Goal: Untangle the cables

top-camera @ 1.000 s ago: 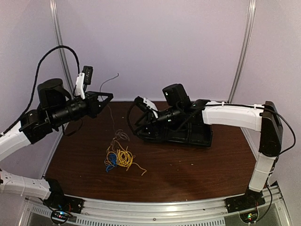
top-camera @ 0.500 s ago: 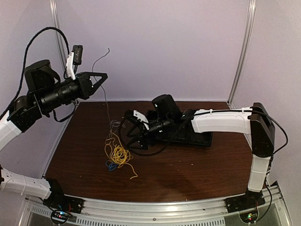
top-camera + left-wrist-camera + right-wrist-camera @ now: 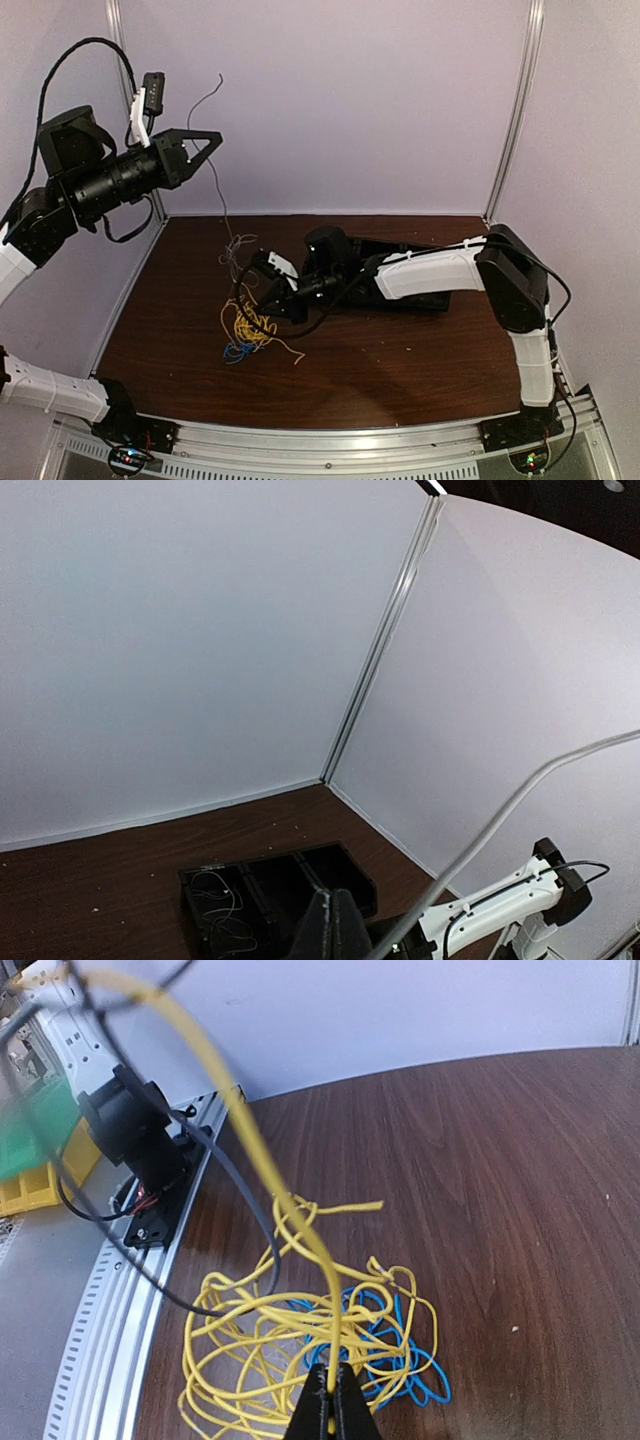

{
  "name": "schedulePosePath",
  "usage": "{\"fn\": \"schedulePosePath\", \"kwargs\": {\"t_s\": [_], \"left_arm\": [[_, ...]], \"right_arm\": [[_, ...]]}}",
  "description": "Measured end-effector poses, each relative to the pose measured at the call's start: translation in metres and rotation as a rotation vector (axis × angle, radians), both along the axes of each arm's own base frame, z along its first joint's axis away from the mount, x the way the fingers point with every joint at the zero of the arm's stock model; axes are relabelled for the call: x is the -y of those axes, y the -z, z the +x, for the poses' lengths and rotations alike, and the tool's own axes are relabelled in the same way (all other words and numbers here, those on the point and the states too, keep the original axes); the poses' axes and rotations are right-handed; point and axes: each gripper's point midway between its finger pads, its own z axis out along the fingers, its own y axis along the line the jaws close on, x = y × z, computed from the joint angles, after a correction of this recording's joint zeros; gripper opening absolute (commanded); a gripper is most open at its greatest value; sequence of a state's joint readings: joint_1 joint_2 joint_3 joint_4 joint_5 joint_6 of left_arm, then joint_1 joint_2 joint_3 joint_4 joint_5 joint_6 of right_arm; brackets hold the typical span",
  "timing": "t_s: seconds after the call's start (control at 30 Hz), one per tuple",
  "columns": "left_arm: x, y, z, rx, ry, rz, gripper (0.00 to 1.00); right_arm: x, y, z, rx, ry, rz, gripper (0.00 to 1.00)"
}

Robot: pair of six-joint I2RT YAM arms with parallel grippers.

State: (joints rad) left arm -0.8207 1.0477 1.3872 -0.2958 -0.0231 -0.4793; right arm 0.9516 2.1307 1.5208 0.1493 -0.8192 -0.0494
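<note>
— Where are the cables?
— The yellow cable [image 3: 285, 1195] and blue cable [image 3: 410, 1365] lie tangled on the tabletop [image 3: 400, 360], front left. The right tool [image 3: 331, 1400] pinches a yellow strand at the heap
— And the left tool [image 3: 213, 142]?
— Raised high, clenched on the grey cable [image 3: 487, 834], which hangs down to the tangle

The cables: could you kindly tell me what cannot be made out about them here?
- Left wrist: left pincer cut by the bottom edge; grip on grey cable unclear.
- Top view: grey cable too thin to trace into the tangle.
- Right wrist: yellow cable blurs and leaves the frame at top.
</note>
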Motion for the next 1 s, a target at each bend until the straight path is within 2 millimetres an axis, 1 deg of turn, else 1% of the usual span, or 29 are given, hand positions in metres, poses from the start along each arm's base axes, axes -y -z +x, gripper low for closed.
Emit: {"fn": "schedulePosePath", "kwargs": {"t_s": [0.03,0.1,0.2,0.27,0.33,0.4,0.47,0.53,0.57,0.6,0.7,0.83,0.87,0.9,0.97,1.0], "left_arm": [[-0.002,-0.005,-0.001,0.003,-0.005,0.0,0.0],[-0.008,-0.021,-0.003,0.022,-0.019,-0.009,0.0],[-0.019,-0.057,-0.009,0.071,-0.041,-0.032,0.0],[-0.029,-0.092,-0.015,0.126,-0.059,-0.058,0.0],[-0.038,-0.123,-0.021,0.179,-0.072,-0.082,0.0],[-0.049,-0.161,-0.029,0.243,-0.09,-0.113,0.0],[-0.061,-0.193,-0.038,0.312,-0.11,-0.152,0.0],[-0.073,-0.216,-0.046,0.368,-0.132,-0.183,0.0],[-0.079,-0.224,-0.05,0.391,-0.143,-0.197,0.0],[-0.084,-0.231,-0.053,0.412,-0.156,-0.211,0.0],[-0.094,-0.238,-0.059,0.449,-0.182,-0.232,0.0],[-0.1,-0.232,-0.058,0.459,-0.214,-0.228,0.0],[-0.101,-0.229,-0.057,0.457,-0.223,-0.223,0.0],[-0.101,-0.225,-0.055,0.453,-0.231,-0.217,0.0],[-0.102,-0.218,-0.052,0.444,-0.243,-0.209,0.0],[-0.1,-0.212,-0.05,0.435,-0.245,-0.2,0.0]], "right_arm": [[0.002,0.006,0.0,-0.006,0.01,-0.012,0.0],[0.008,0.022,0.0,-0.013,0.031,-0.04,0.0],[0.022,0.056,-0.005,-0.039,0.055,-0.119,0.0],[0.034,0.078,-0.008,-0.058,0.069,-0.184,0.0],[0.044,0.093,-0.008,-0.071,0.086,-0.232,0.0],[0.049,0.099,-0.006,-0.076,0.101,-0.256,0.0],[0.052,0.101,0.0,-0.077,0.122,-0.267,0.0],[0.057,0.103,0.008,-0.079,0.148,-0.277,0.0],[0.06,0.104,0.012,-0.083,0.16,-0.283,0.0],[0.063,0.105,0.016,-0.086,0.171,-0.289,0.0],[0.07,0.109,0.023,-0.094,0.195,-0.307,0.0],[0.076,0.112,0.031,-0.098,0.219,-0.324,0.0],[0.077,0.112,0.032,-0.097,0.22,-0.326,0.02],[0.079,0.113,0.032,-0.097,0.22,-0.332,0.06],[0.083,0.117,0.03,-0.094,0.202,-0.349,0.19],[0.086,0.118,0.027,-0.093,0.187,-0.362,0.29]]}}
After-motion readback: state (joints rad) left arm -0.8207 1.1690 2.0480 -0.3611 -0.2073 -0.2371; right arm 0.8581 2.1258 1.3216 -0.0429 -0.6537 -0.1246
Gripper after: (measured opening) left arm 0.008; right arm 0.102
